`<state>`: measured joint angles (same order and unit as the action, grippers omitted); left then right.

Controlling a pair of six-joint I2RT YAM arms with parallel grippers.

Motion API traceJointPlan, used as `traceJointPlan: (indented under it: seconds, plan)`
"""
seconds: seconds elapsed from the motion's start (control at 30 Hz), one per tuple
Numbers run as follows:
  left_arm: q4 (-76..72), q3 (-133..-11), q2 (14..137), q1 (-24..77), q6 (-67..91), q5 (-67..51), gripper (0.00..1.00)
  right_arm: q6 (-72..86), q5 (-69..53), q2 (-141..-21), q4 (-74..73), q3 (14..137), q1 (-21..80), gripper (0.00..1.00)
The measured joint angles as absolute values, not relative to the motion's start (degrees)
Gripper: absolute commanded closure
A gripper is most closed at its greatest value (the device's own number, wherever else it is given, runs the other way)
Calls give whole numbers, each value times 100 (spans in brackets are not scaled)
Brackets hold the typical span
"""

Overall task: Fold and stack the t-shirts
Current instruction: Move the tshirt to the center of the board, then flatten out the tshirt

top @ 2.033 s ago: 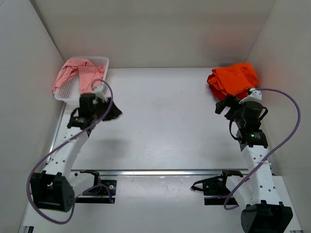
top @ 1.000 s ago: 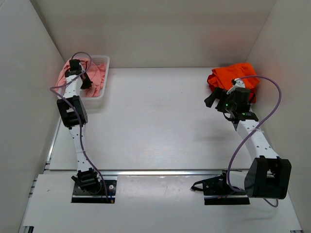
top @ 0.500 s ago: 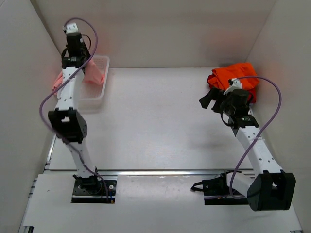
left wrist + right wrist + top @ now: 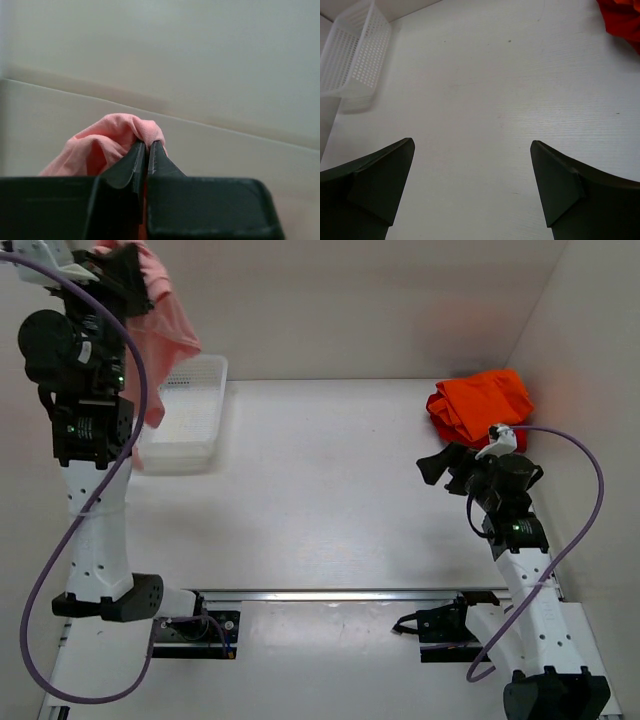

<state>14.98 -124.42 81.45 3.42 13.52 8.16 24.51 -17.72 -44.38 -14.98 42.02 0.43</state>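
T-shirt in salmon pink hangs crumpled from clamped left hand; right hand gapes.

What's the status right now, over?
Left fingers shut on pink shirt, held high near basket. Right fingers open, empty, over table. Orange shirts piled far right. Nothing in the way.
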Motion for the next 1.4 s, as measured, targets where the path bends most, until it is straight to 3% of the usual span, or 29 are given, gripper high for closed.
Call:
traceJointPlan:
  seconds: [0.27,0.4,0.53,0.77,1.1,1.13,1.2,1.27,1.33,1.4]
  plan:
    - [1181,-10318,7577,1356,2812,-1144,100,2510,-2534,-4268,-1070,3756,298,0]
    - [1026,-9885,7931,2073,3472,-2255,100,2405,-2611,-4272,-751,3732,1055,1]
    - [1015,-9902,8440,2399,3859,-3190,100,2408,-2860,-4283,-351,3551,1107,1]
    - [731,-8766,8038,1988,4263,-3756,100,2324,-2613,-4648,384,3319,1575,1]
    - [541,-7955,7655,1920,4447,-3951,100,1374,-864,-6860,1549,3760,3682,1]
    - [552,-7942,7655,1914,4445,-3964,100,1247,-661,-6952,1636,3785,3835,3]
    - [565,-7918,7653,1885,4442,-3981,100,991,-255,-7015,1802,3789,4132,27]
    - [552,-7889,7644,1828,4445,-3992,100,779,93,-6997,2036,3789,4333,78]
    - [515,-7843,7627,1806,4451,-3992,100,725,296,-6971,2215,3789,4445,73]
    - [513,-7813,7623,1780,4466,-3992,100,635,423,-6967,2346,3789,4484,38]
